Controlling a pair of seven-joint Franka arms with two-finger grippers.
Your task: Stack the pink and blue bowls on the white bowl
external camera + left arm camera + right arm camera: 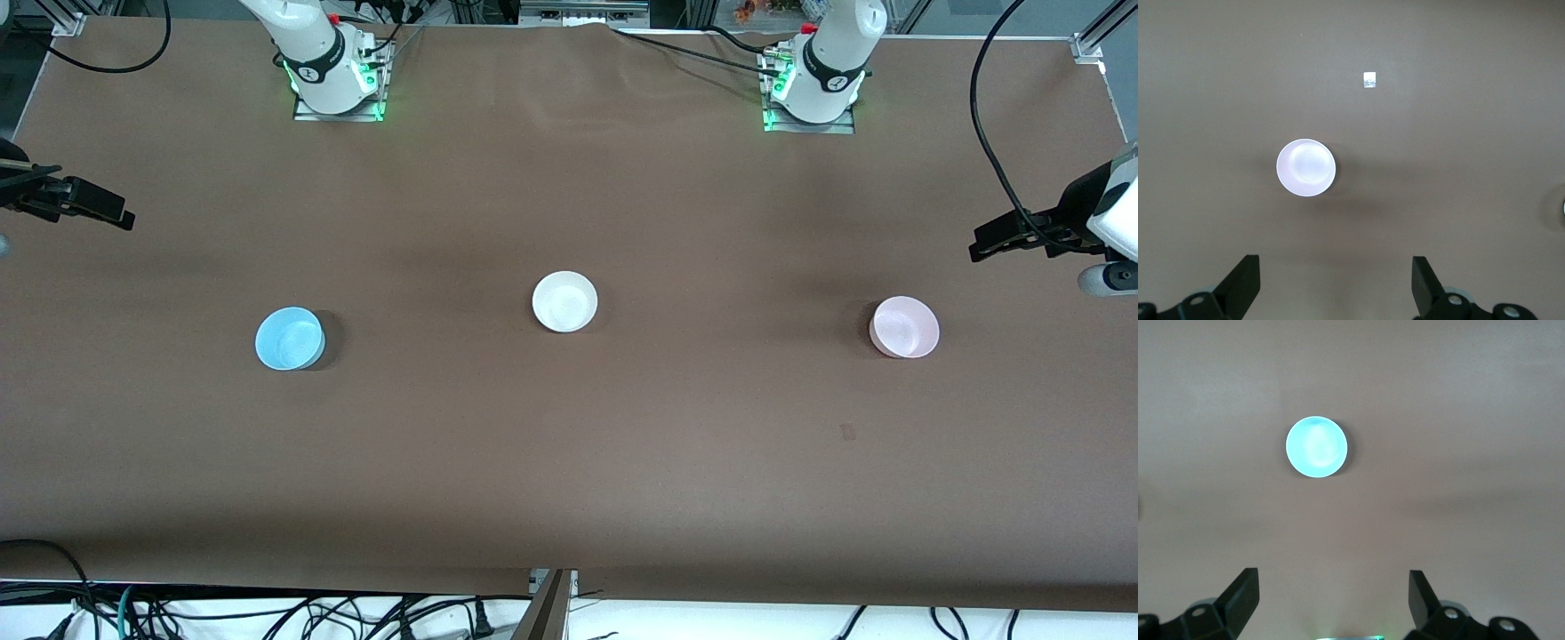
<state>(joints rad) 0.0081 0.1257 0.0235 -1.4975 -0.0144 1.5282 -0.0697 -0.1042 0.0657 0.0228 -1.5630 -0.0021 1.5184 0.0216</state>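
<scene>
The white bowl (564,301) sits in the middle of the brown table. The sky-blue bowl (289,338) sits toward the right arm's end, a little nearer the front camera. The pale pink bowl (904,327) sits toward the left arm's end. All three are upright, empty and well apart. My left gripper (981,245) hangs open and empty, high over its end of the table. Its wrist view (1336,263) shows the pink bowl (1305,167) below. My right gripper (124,216) hangs open and empty over its end. Its wrist view (1333,577) shows the blue bowl (1316,447) below.
A small white tag (1369,80) lies on the table near the pink bowl. The tag is nearer the front camera than the pink bowl. Cables (267,613) lie below the table's front edge.
</scene>
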